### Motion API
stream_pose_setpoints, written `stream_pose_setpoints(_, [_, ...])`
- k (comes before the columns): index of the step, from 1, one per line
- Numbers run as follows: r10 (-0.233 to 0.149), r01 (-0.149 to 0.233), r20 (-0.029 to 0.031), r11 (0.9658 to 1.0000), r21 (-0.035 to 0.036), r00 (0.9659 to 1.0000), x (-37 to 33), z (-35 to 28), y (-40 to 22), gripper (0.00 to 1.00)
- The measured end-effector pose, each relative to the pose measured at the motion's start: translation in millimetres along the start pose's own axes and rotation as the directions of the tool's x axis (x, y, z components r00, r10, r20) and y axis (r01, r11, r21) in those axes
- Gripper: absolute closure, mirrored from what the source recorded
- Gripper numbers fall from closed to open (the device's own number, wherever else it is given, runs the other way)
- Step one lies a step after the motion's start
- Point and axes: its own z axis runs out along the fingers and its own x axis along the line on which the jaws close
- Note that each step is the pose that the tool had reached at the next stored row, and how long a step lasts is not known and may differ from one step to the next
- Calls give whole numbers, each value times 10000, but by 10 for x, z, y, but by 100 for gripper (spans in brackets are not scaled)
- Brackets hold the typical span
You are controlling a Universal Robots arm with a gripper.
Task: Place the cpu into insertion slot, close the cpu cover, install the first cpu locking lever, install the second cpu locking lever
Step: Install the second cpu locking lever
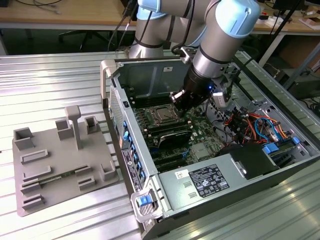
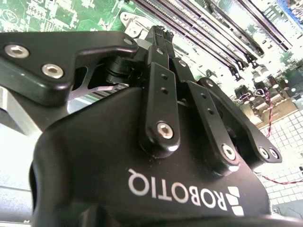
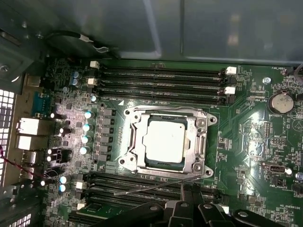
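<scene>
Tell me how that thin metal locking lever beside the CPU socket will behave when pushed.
The lever is a thin wire rod, so it will probably flex and spring back rather than stay put. Its smooth, shiny metal may let the gripper slide off. It lies free, slanting across the memory slots, so it likely pivots instead of sliding.

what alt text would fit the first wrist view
The cpu sits in the insertion slot at the centre of a green motherboard, with the silver cpu cover framing it. Black RAM slots run on two sides, and a thin metal lever lies near the gripper.
</scene>
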Motion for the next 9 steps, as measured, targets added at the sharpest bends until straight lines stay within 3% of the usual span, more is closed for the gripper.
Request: stream_pose_setpoints(9, [0, 0, -1, 10000, 4, 10000, 7, 8, -86, 89])
